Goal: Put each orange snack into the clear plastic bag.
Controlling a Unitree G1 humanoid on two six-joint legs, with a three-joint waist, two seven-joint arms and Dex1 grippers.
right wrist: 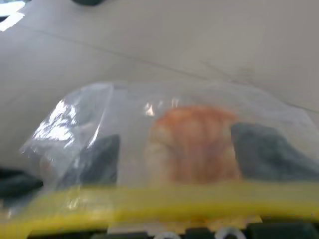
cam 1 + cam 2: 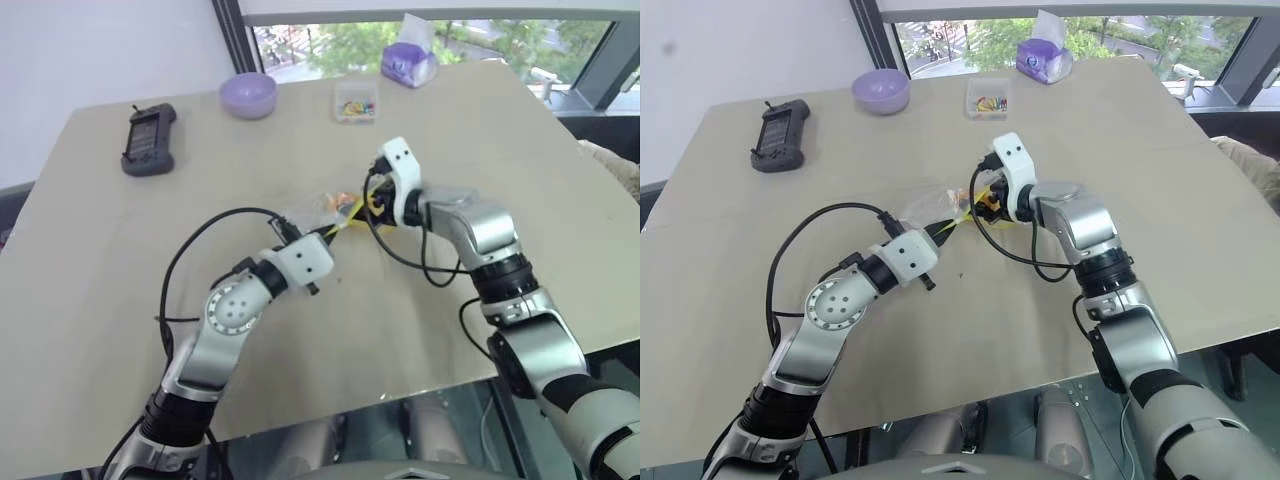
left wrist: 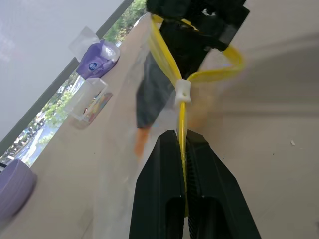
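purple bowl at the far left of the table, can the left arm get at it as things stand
Probably not right now. The left gripper is shut on the yellow zip strip of the clear plastic bag, holding it for the right gripper. The purple bowl sits well beyond it across bare table; letting go comes first.

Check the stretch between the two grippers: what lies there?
The clear plastic bag with the orange snack inside spans from the left gripper to the right gripper, per wrist views.

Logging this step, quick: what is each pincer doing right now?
Left pincer: shut on the yellow zip strip of the clear plastic bag.
Right pincer: open inside the bag, fingers either side of the orange snack.
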